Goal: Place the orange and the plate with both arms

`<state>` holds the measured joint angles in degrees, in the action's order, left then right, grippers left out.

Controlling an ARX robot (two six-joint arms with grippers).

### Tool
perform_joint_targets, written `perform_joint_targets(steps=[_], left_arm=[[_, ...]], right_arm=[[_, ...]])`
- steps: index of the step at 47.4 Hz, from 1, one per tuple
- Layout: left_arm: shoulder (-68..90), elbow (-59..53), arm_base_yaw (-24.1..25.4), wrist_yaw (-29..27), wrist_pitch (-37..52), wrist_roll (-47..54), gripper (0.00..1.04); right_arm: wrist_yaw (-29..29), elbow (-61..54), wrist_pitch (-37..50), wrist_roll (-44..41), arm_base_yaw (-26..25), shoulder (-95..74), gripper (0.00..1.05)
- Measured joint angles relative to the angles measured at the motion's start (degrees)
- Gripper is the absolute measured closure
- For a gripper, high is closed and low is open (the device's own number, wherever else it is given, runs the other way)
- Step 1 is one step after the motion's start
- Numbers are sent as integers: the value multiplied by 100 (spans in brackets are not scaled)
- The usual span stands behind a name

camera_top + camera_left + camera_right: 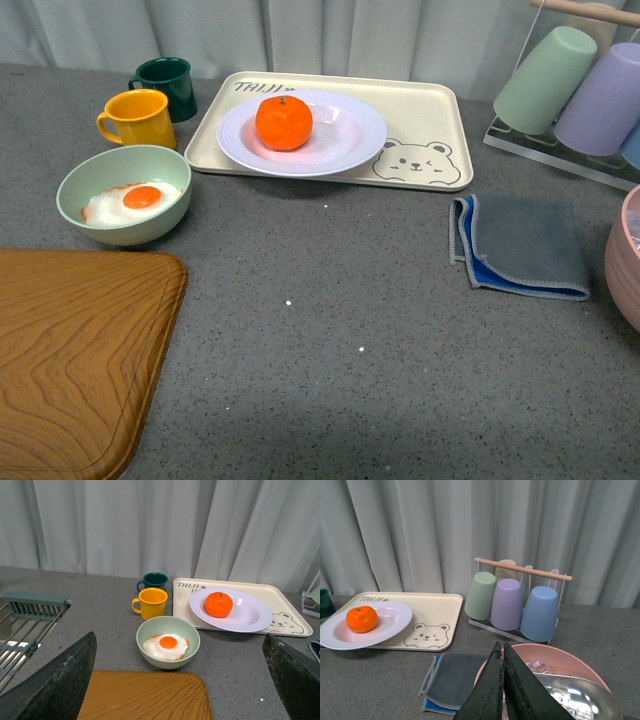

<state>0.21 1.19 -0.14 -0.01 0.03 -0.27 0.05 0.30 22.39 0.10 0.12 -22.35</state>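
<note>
A grey speckled countertop (350,330) filled the front view, with pale curtains behind it. Neither arm appeared in that view.

Toward the back sat a rectangular cream tray (430,120) printed with a bear face. The white deep plate (345,135) rested on the tray's left half, its near rim just overhanging the tray's front edge. The orange (284,122) sat inside the plate, left of centre, stem dot up.

Left of the tray stood a yellow mug (138,118) and, behind it, a dark green mug (168,84). In front of the mugs was a pale green bowl (100,175) holding a fried egg (135,201). A wooden cutting board (75,360) lay at the near left corner.

On the right, a folded grey cloth (525,245) with a blue edge lay flat on the counter. Behind it, a rack held upturned cups: a green cup (545,80) and a purple cup (600,95). A pink bowl (625,260) was cut off by the right edge.

In the left wrist view, the left gripper (180,685) had its two black fingers spread wide apart, hanging above the cutting board with nothing between them. A dish rack (27,625) showed at one side.

In the right wrist view, the right gripper (504,690) had its fingers pressed together, empty, above the pink bowl, well apart from the plate and orange.
</note>
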Motion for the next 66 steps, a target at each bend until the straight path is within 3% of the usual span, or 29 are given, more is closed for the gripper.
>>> perform_joint_targets(steps=[30,36,47,59,66], left_arm=[[0,0,0,0,0,0,7],[0,0,0,-2,0,0,7],[-2,0,0,0,0,0,7],[-2,0,0,0,0,0,7],[-2,0,0,0,0,0,7]], right_arm=[[-2,0,-1222,0,0,1239,104],[-13,2,-2166,-2,0,1987,104],[-15,2,-2227,-7,-2,2205,103],[-15,2,-2229,-9,-2,2210,67],[-15,2,-2229,-9,-2,2210,35]])
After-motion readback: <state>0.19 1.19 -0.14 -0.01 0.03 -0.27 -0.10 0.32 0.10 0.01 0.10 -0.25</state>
